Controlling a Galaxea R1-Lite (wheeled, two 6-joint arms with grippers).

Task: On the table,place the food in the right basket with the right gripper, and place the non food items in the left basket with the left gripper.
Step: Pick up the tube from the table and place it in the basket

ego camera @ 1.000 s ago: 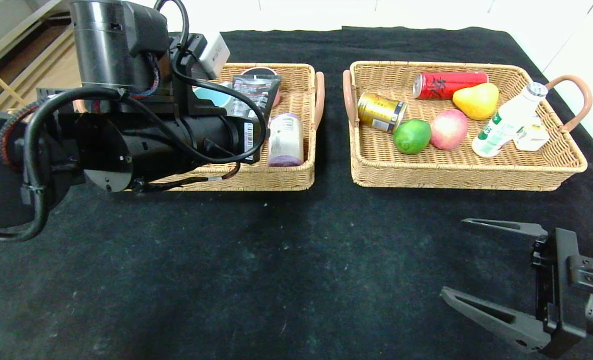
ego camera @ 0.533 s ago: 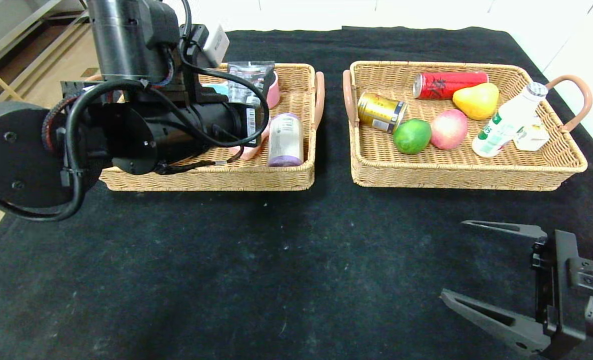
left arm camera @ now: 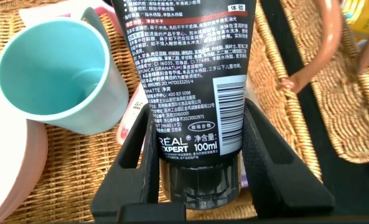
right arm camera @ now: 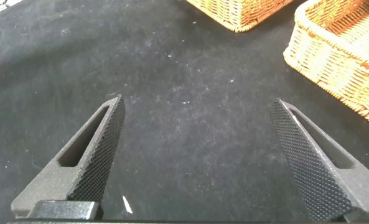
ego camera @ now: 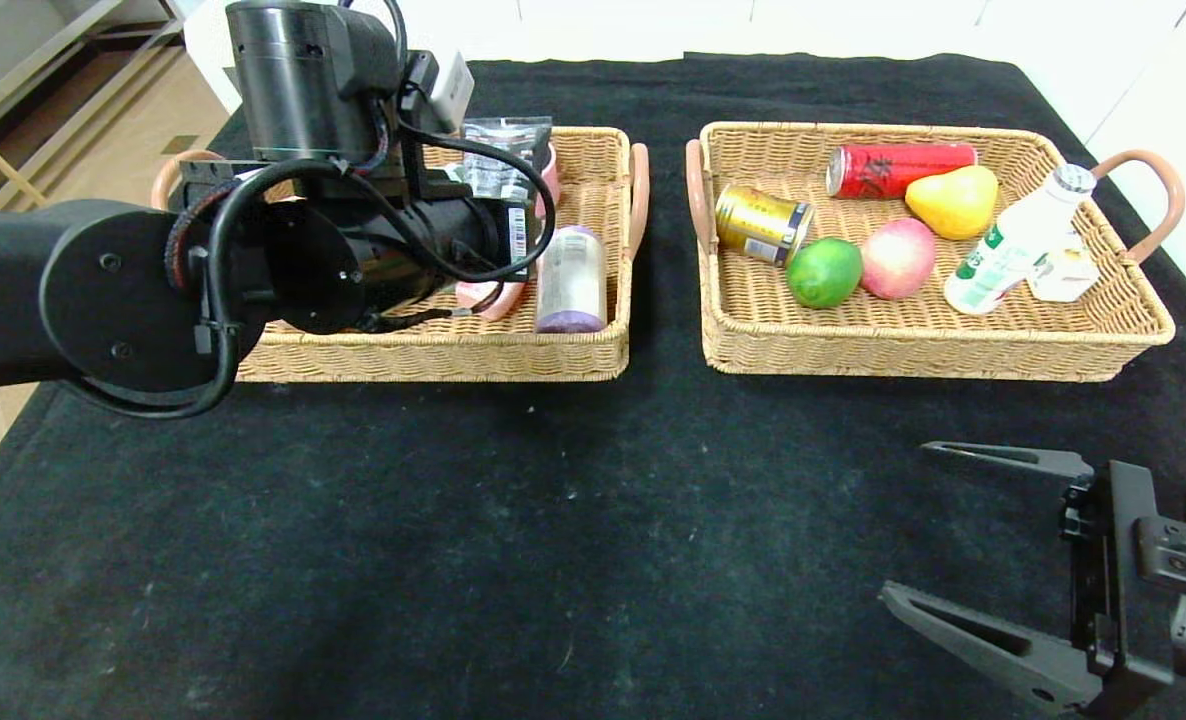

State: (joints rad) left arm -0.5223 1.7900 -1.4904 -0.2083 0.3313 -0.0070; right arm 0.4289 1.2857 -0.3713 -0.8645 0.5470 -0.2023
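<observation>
My left gripper (left arm camera: 196, 111) is shut on the black squeeze tube (left arm camera: 187, 74), gripping it just above its grey cap, over the left basket (ego camera: 433, 352). In the head view the arm hides the fingers; the tube's crimped end (ego camera: 501, 160) sticks out beyond it. The pink bowl (ego camera: 486, 298) and the pale pink bottle (ego camera: 570, 275) lie in that basket. The lime (ego camera: 823, 272), peach (ego camera: 897, 258) and white bottle (ego camera: 1011, 245) lie in the right basket (ego camera: 903, 352). My right gripper (ego camera: 905, 518) is open and empty above the table (ego camera: 573, 540) at the front right.
A teal cup (left arm camera: 53, 74) lies in the left basket beside the tube. A red can (ego camera: 898, 168), a gold can (ego camera: 761, 223), a yellow pear (ego camera: 953, 200) and a small white carton (ego camera: 1063, 275) are also in the right basket.
My left arm has swung away from me and to the right over the left basket, carrying the tube along. The right gripper has not moved.
</observation>
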